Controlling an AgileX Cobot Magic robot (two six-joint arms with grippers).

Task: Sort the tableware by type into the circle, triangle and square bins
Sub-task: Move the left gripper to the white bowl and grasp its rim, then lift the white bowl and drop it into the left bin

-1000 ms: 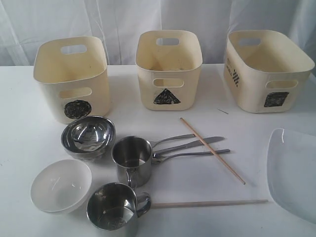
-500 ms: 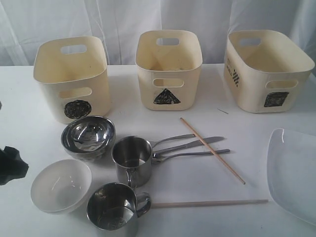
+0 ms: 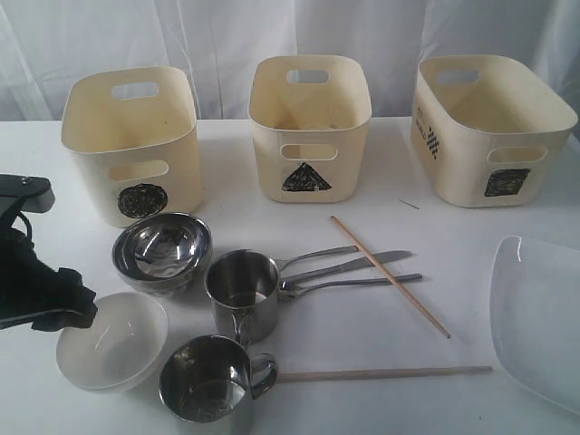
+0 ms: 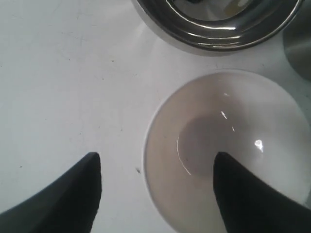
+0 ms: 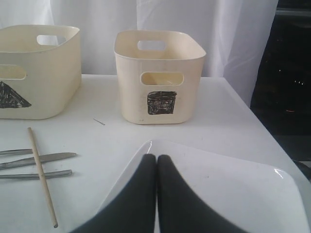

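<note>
I see a white table [image 3: 381,344] with three cream bins in a row along its far side. The wide square bin [image 3: 489,136] is on the right, the triangle bin [image 3: 310,136] in the middle and the circle bin [image 3: 131,154] on the left.

A clear plate [image 3: 539,317] lies at the near right edge. My right gripper [image 5: 156,160] is held back on the near side of it with its fingers pressed together, holding nothing.

Nested steel bowls [image 3: 163,249] sit in front of the circle bin, and a white bowl [image 3: 113,340] sits nearer still. My left gripper [image 4: 156,160] is above the white bowl's rim with its jaws wide apart: one finger over the bowl's inside, the other over bare table. I cannot tell whether it touches the bowl.

Two steel mugs [image 3: 243,292] [image 3: 208,381] stand just right of the bowls. Beyond them lie a fork [image 3: 317,256], knife [image 3: 362,263] and spoon [image 3: 362,283]. One chopstick [image 3: 390,276] lies slanted across the knife and spoon, and another [image 3: 385,372] lies flat nearer the front.
</note>
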